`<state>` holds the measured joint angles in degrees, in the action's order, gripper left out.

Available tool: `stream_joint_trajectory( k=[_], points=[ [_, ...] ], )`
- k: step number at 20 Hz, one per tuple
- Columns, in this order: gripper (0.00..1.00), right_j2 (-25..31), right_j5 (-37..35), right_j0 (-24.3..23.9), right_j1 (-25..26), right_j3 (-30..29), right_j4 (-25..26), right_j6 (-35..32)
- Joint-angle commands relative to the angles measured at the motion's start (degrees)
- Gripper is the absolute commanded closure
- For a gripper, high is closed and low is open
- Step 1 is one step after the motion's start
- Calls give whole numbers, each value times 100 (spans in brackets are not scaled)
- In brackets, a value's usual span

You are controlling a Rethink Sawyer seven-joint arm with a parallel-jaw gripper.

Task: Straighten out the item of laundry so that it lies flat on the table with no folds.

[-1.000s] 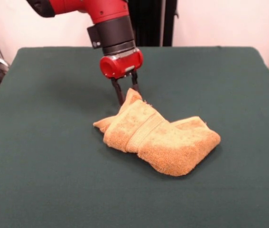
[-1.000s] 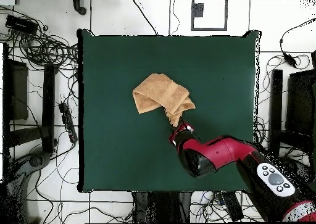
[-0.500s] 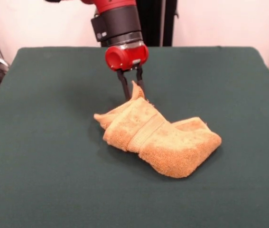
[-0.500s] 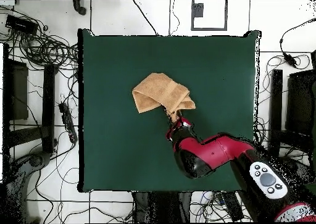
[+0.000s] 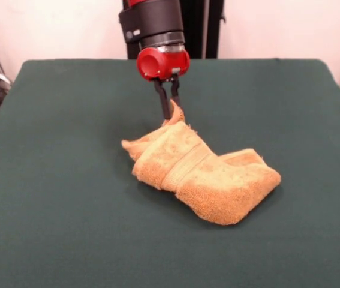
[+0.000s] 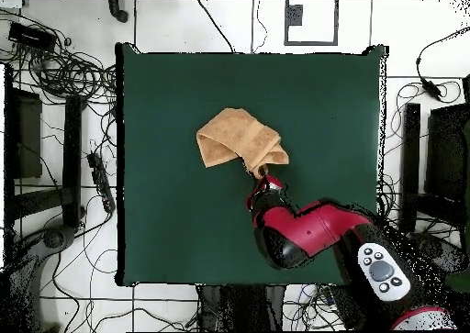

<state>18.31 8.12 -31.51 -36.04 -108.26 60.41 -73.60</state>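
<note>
The orange-tan towel (image 5: 202, 171) lies bunched and folded near the middle of the dark green table (image 5: 68, 180). A woven band runs across its top. My gripper (image 5: 171, 114) is partly open around the towel's far corner, with that corner lifted a little off the table. In the overhead view the towel (image 6: 239, 138) sits just above the red arm, and the gripper (image 6: 259, 176) meets its lower right corner. No care tag shows.
Cables and equipment (image 6: 55, 63) lie on the floor around the table. A dark post (image 5: 196, 27) stands behind the table's far edge.
The gripper has risen and moved slightly right in the front view, and the towel's far corner has come up with it. The rest of the towel has barely shifted.
</note>
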Motion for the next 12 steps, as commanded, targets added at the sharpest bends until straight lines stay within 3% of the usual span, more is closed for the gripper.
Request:
stream_joint_trajectory(
  k=[1,12],
  points=[
    [100,-232,-181,376,148,457,128,-541],
    [100,-377,97,479,224,506,103,-604]
  ],
)
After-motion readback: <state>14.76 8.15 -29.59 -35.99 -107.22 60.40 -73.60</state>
